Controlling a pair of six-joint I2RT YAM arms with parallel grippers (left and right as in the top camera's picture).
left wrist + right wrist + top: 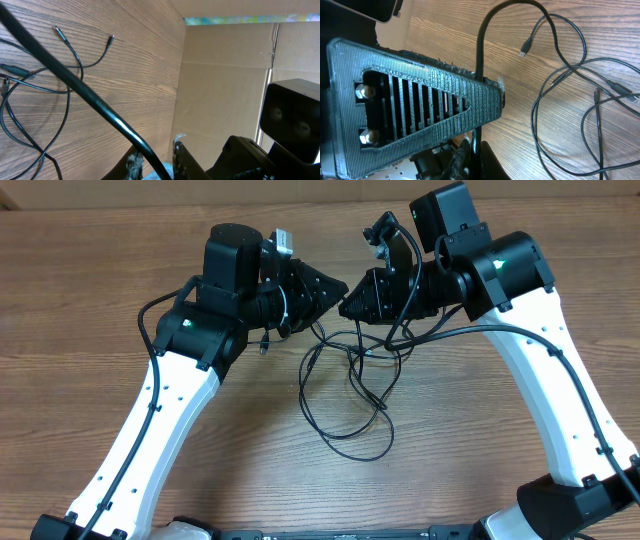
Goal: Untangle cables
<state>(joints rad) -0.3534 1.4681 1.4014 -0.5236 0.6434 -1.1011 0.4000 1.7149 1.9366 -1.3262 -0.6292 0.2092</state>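
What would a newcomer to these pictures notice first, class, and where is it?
First, the black wedge-shaped left gripper and right gripper, which meet almost tip to tip at the upper middle of the brown wooden table in the overhead view. Just below them sprawls a loose tangle of thin black cables. In the right wrist view, one cable arches up out of the shut right gripper.

The table was viewed straight down from a fixed point overhead, far enough off for the whole spread of cables to be taken in. The left wrist view was set well above the table, aimed across it toward a cardboard wall. The right wrist view was held well above the table, half filled by its own finger. The cables were shared by all three views.
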